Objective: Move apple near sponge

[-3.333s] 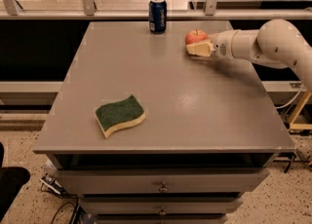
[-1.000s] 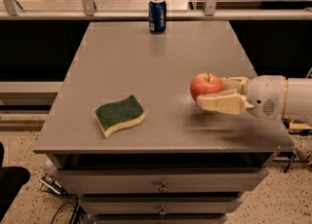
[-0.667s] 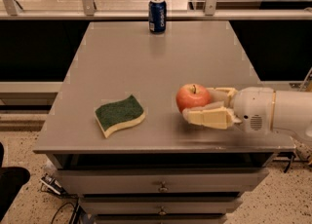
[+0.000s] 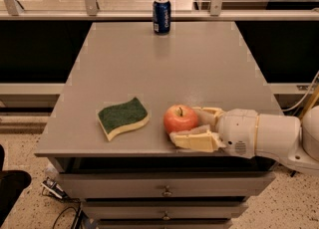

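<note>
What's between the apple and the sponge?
Only bare tabletop between apple and sponge, in the camera view. The gripper holds the apple from the side away from the sponge.

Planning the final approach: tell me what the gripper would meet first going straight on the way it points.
The gripper, at the front edge of the table, is shut on the apple. Past that, the sponge probably comes first, though depth is unclear.

Cream-jawed gripper (image 4: 184, 123) around red-orange apple (image 4: 180, 117); dark green, yellow-edged sponge (image 4: 122, 116); seemingly blue can (image 4: 161, 15).
</note>
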